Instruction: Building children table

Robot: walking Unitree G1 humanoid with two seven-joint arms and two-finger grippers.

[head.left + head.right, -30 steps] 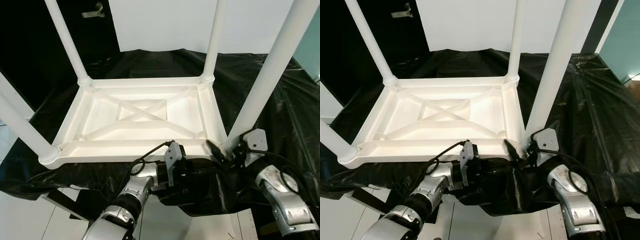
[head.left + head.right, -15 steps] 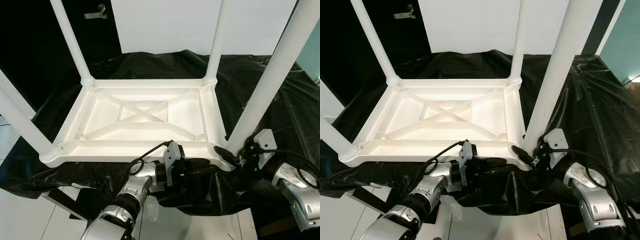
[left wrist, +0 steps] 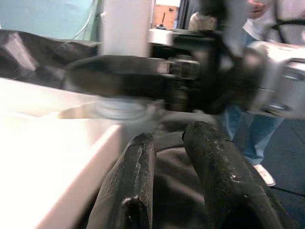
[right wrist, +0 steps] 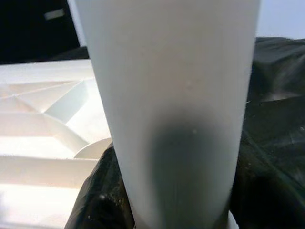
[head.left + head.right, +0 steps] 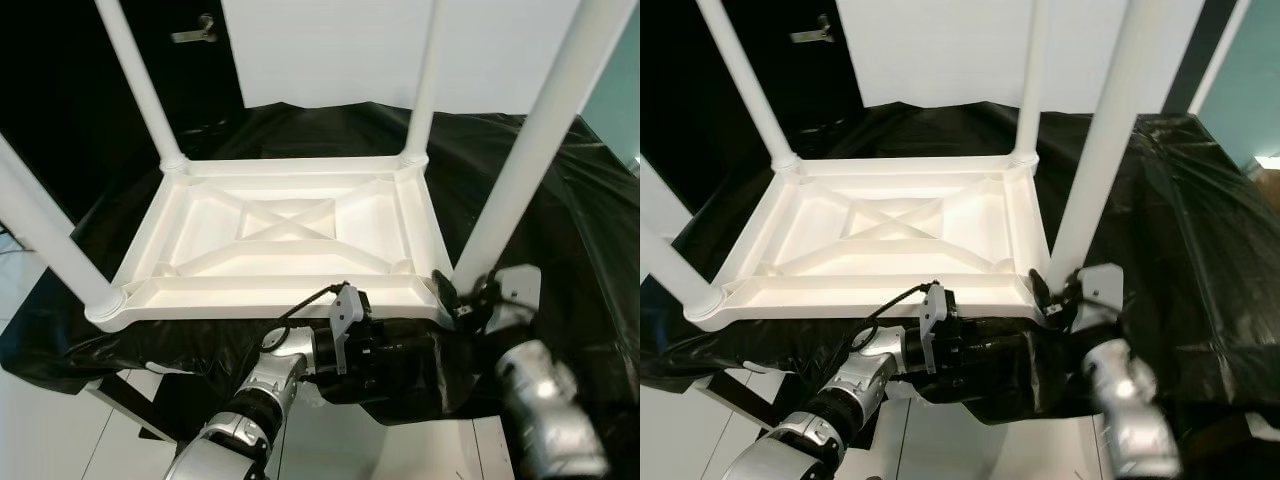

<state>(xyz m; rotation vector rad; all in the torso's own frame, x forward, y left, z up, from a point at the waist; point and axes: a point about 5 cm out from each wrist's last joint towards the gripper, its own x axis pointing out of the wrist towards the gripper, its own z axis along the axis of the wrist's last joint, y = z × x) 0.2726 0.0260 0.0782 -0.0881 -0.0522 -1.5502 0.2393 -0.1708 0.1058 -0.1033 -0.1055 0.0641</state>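
The white children's table (image 5: 290, 225) lies upside down on a black-draped surface, its four legs pointing up. My right gripper (image 5: 458, 300) is shut on the near-right leg (image 5: 520, 170) at its base by the table's corner. In the right wrist view that leg (image 4: 167, 95) stands between the black fingers (image 4: 102, 200). My left gripper (image 5: 400, 352) reaches along the table's near edge, among the black cloth. Its fingertips (image 3: 143, 143) lie close together beside the white rim (image 3: 57, 157), holding nothing I can make out.
The near-left leg (image 5: 50, 240), far-left leg (image 5: 135, 80) and far-right leg (image 5: 425, 80) stand upright. Black cloth (image 5: 560, 200) hangs over the edges of the support. A white panel (image 5: 330, 50) stands behind. A person in blue jeans (image 3: 248, 138) stands to the right.
My right forearm has swung back inward and is blurred, its gripper staying at the leg's base. The whole picture has shifted slightly. The left arm holds its place.
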